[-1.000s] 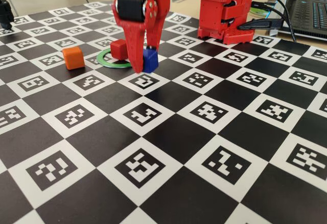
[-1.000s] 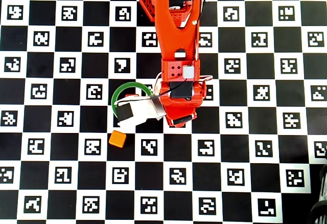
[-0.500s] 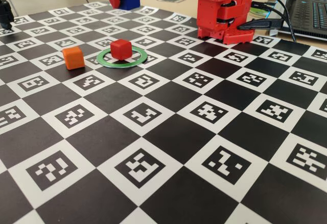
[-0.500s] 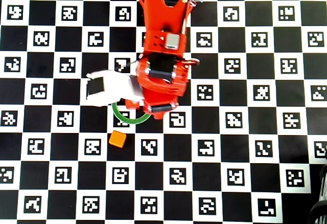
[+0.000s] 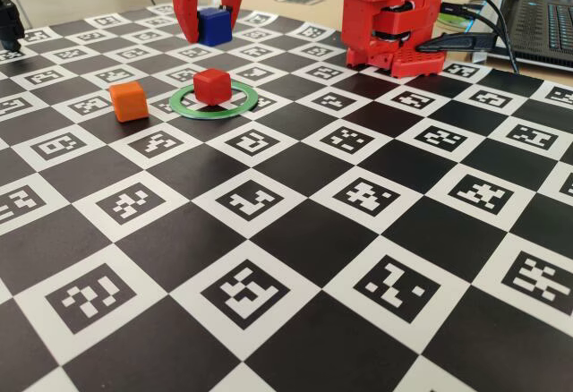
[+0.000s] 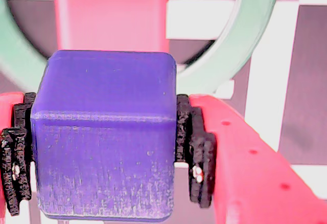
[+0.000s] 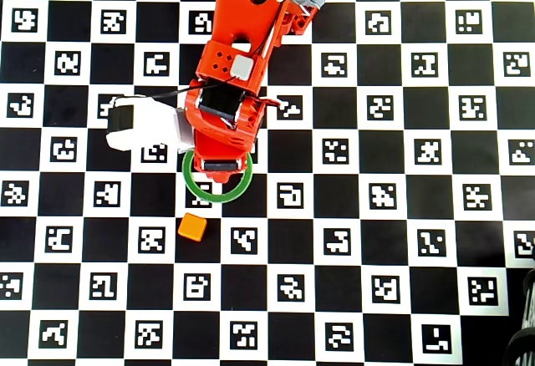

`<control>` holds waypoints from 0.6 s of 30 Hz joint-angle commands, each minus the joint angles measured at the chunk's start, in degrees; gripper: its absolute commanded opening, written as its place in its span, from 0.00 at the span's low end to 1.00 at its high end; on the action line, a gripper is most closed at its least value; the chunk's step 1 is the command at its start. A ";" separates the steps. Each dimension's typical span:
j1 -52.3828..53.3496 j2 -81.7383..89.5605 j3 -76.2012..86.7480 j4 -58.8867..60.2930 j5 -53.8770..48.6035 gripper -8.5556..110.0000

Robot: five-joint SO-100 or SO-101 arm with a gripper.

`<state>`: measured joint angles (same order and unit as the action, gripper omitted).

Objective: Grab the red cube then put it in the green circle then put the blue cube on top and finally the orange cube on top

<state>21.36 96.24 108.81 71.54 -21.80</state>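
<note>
My red gripper is shut on the blue cube and holds it in the air, above and a little behind the red cube. The red cube sits inside the green circle. In the wrist view the blue cube is clamped between the black pads of the gripper, with the red cube and the green circle beyond it. The orange cube lies on the board left of the circle. In the overhead view the arm hides both held and red cubes; the circle and the orange cube show.
The arm's red base stands at the back right of the checkered marker board. A laptop and cables lie behind it. A black object stands at the far left edge.
</note>
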 commanded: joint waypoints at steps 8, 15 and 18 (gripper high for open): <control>1.41 4.31 3.87 -7.47 -1.32 0.17; 1.85 3.60 5.01 -9.32 -1.49 0.17; 1.93 3.34 5.45 -9.76 -1.58 0.17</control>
<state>22.76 96.33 114.79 62.40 -22.94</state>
